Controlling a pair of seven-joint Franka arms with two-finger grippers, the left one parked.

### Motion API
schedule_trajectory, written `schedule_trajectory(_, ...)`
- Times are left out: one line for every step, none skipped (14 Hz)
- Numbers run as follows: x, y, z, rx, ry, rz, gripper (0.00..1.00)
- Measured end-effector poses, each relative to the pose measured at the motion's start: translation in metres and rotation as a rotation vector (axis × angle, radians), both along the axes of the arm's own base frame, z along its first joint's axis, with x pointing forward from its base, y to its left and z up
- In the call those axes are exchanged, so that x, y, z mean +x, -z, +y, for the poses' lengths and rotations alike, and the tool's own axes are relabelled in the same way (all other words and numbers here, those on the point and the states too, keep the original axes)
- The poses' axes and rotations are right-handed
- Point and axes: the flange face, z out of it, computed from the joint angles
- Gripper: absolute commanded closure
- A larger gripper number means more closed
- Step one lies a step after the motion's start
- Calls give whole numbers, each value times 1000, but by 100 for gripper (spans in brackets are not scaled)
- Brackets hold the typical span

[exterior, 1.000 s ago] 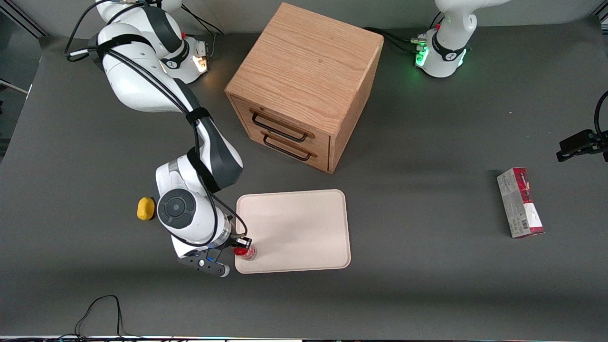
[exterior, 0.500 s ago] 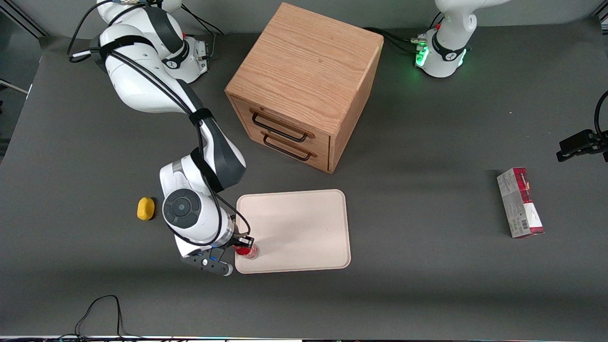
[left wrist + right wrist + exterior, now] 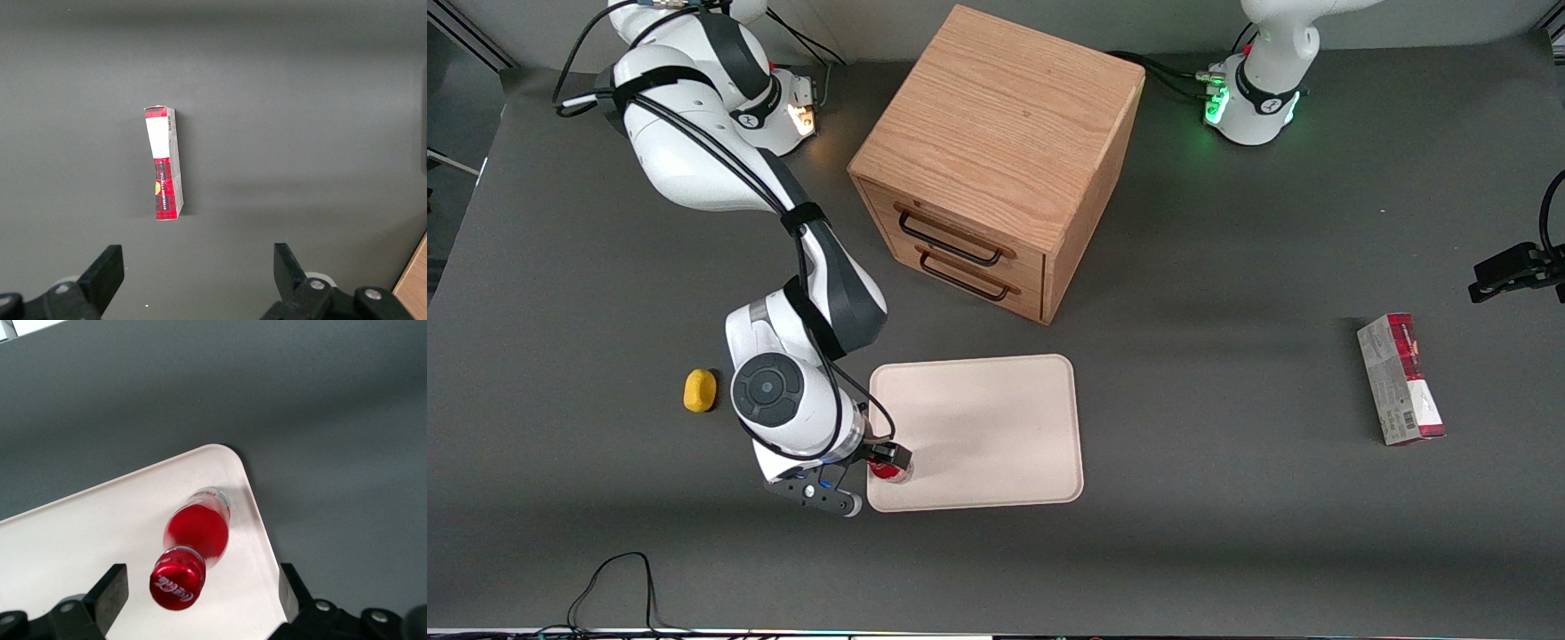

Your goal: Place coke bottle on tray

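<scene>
Coke bottle (image 3: 195,543): stood upright on tray (image 3: 996,418), near its corner.
Gripper (image 3: 887,460): jaws now parted, bottle released; placement judged done.

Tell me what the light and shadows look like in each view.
Front view: soft overhead light; the cabinet throws a broad shadow on the table toward the parked arm's end, and a green lamp glows on that arm's base. Right wrist view: even light, with the gripper open above the coke bottle standing on the tray. Left wrist view: the carton casts a faint shadow.
</scene>
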Motion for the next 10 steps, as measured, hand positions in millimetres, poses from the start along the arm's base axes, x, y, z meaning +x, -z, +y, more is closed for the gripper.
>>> schedule_trajectory(-1,-3,-1,-4,1,7,0)
schedule_trajectory(-2,-7,-1,-9,2,16,0)
schedule_trajectory(-2,-15,-2,-9,3,15,0)
schedule_trajectory(-3,-28,-3,-9,3,13,0)
schedule_trajectory(-8,-42,-5,-17,4,26,0)
schedule_trajectory(-18,-67,-9,-34,5,55,0)
schedule_trajectory(-24,-78,-12,-37,-3,64,0)
schedule_trajectory(-31,-88,-20,-37,-22,80,0)
schedule_trajectory(-38,-97,-34,-34,-47,98,0)
schedule_trajectory(-45,-106,-53,-31,-70,116,0)
